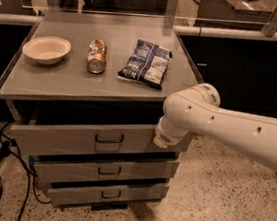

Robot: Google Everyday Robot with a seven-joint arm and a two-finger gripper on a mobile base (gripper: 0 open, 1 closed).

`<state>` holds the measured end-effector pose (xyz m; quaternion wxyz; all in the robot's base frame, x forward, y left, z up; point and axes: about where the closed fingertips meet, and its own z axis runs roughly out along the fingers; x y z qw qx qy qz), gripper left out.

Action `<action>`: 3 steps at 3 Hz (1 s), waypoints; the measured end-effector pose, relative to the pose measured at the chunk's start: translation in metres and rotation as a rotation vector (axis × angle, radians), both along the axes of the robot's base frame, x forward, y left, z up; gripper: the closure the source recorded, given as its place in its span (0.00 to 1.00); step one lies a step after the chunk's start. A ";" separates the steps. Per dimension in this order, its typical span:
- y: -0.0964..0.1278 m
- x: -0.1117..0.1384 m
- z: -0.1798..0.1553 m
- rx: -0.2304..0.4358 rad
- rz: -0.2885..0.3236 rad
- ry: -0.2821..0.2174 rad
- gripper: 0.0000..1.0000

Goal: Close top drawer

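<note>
Grey metal cabinet on a speckled stone floor [217, 208], with a dark counter behind it.
On the cabinet top [72, 76] are a pale bowl [46, 49], a can [97, 56] on its side and a dark snack bag [146, 63]. The top drawer [59, 140] stands pulled out past the two slimmer drawers [136, 168] below, its wire handle [109, 139] at centre. The white arm's gripper [163, 138] is at the front panel's right end; whether it is released or clenched cannot be told.

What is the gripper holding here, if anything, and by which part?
Nothing. The gripper sits at the right end of the front panel of the top drawer, away from its handle; no grasp shows.
</note>
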<state>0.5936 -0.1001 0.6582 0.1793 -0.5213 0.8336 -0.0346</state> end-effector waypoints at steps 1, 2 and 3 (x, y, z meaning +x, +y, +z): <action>0.000 0.000 0.000 0.000 0.000 0.000 0.34; 0.000 0.000 0.000 0.000 0.000 0.000 0.11; 0.000 0.000 0.000 0.000 0.000 0.000 0.00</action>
